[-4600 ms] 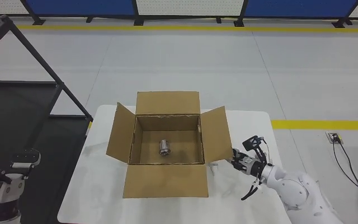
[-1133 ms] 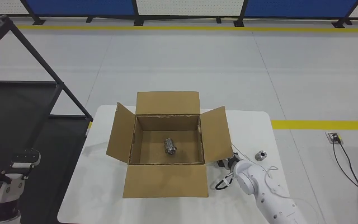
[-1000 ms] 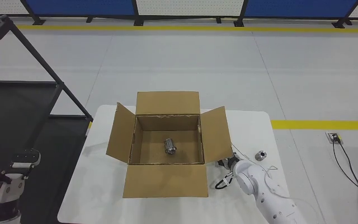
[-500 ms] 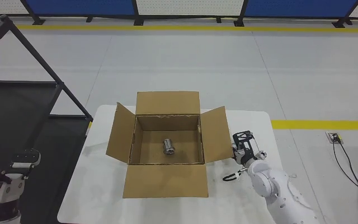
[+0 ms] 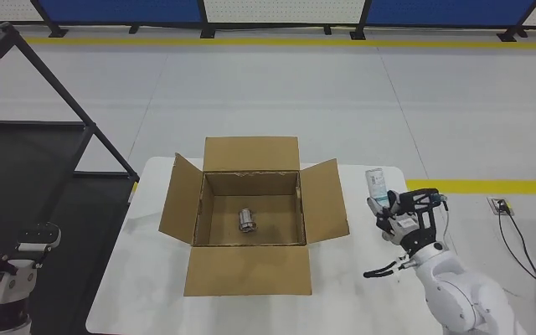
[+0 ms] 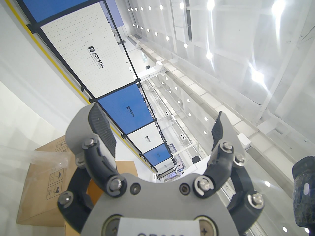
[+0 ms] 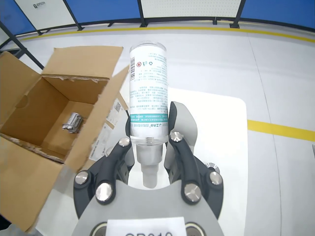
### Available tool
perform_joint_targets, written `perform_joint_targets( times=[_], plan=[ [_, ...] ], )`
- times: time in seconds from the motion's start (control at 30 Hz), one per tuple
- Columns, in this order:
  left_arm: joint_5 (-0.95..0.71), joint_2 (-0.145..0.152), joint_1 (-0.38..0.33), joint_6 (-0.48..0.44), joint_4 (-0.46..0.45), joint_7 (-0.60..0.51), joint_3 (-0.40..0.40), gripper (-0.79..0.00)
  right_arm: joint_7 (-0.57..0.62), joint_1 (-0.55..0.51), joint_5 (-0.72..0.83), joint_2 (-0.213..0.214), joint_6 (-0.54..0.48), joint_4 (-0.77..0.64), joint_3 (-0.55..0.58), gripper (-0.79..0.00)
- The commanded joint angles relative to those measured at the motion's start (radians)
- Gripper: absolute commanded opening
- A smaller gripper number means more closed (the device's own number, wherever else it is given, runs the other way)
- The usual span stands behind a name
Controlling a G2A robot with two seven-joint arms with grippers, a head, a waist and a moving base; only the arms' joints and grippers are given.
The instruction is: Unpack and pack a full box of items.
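Now the right pincer (image 7: 149,117) is clamped on a clear spray bottle (image 7: 148,79), gripping it low on the body just above the neck. The bottle's long axis runs straight out from the pincer. The nozzle points back toward the palm and the flat base points away, well past the fingertips. Pincer and bottle are held above the white table (image 5: 352,285), clear of its surface.

The open cardboard box (image 7: 81,62) lies off the pincer's left side, and its nearest flap stands just beside the bottle without touching it. Down on the box floor, farther to the left of the pincer, rests a small metal fitting (image 7: 72,122) on its side.

The left pincer (image 6: 158,121) has its fingers spread apart with nothing between them, and it is aimed up at the ceiling. The right arm is therefore the only one placed to act.

The bottle may be on its way into the box; it did not come out of it. If it is going in, the move would be sideways to the left over that raised flap. The protruding base would have to clear the cardboard edge first, before any lowering.
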Motion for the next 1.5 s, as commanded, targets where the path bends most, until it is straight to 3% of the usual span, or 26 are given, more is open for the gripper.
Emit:
perform_joint_targets(
  times=[0.0,0.43,0.83,1.47],
  plan=[
    [0.0,0.0,0.0,0.0,0.0,0.0,0.0,0.0,0.026,-0.021,-0.035,0.0,0.005,-0.082,-0.019,-0.785],
    [0.0,0.0,0.0,0.0,0.0,0.0,0.0,0.0,0.126,-0.028,-0.364,-0.022,0.035,-0.314,-0.382,-0.785],
    [0.0,0.0,0.0,0.0,0.0,0.0,0.0,0.0,0.28,0.195,-0.594,-0.106,0.186,-0.186,-0.751,-0.785],
    [0.0,0.0,0.0,0.0,0.0,0.0,0.0,0.0,0.28,0.195,-0.594,-0.106,0.186,-0.186,-0.751,-0.785]
  ],
)
